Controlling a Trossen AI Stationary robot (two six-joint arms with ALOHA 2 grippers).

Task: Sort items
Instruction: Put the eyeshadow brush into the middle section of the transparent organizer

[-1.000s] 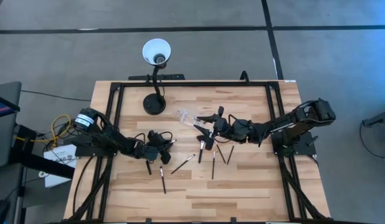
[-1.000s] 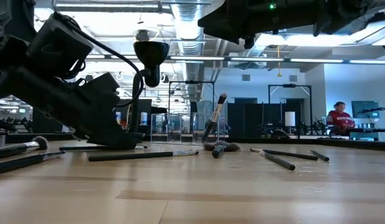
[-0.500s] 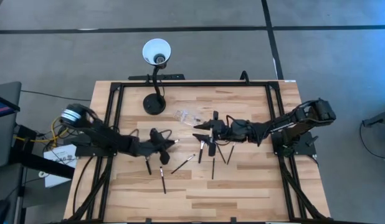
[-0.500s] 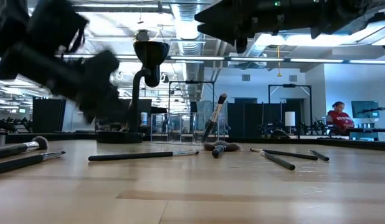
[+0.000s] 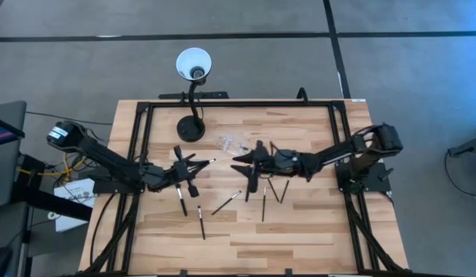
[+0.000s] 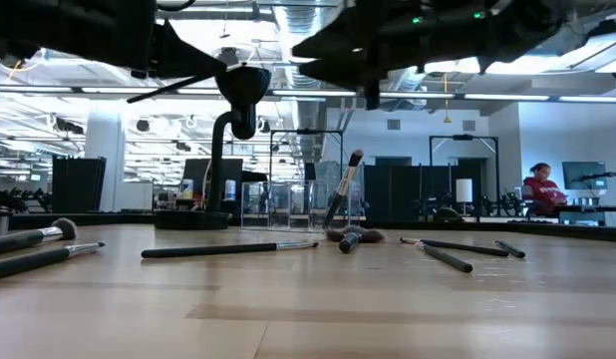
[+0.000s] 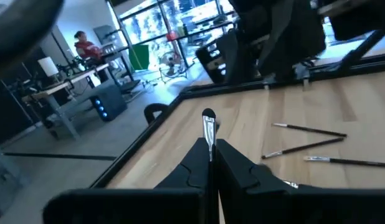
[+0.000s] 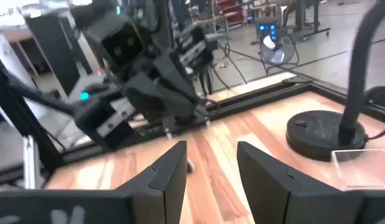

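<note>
My left gripper [image 5: 198, 164] hangs above the table's left-centre, its fingers [image 7: 242, 168] pinched tight on one slim makeup brush [image 7: 209, 127], whose silvery ferrule and dark tip stick out past the fingertips. In the high view that held brush pokes out toward the middle of the table [image 5: 300, 238], clear of the wood.

My right gripper [image 5: 239, 158] hovers just beside the clear plastic box [image 5: 227, 143], near the base of the black gooseneck lamp [image 5: 192, 123]. Its fingers [image 8: 171, 171] stand apart with nothing between them.

The other makeup brushes lie on the wood between my two arms: two [image 5: 200, 221] below my left gripper, one slanted [image 5: 226, 203] at the centre, and a small cluster [image 5: 264, 201] under my right arm. In the low view one brush [image 6: 343, 186] leans upright among them, head uppermost.

A person [image 6: 543, 189] sits far back in the room.
</note>
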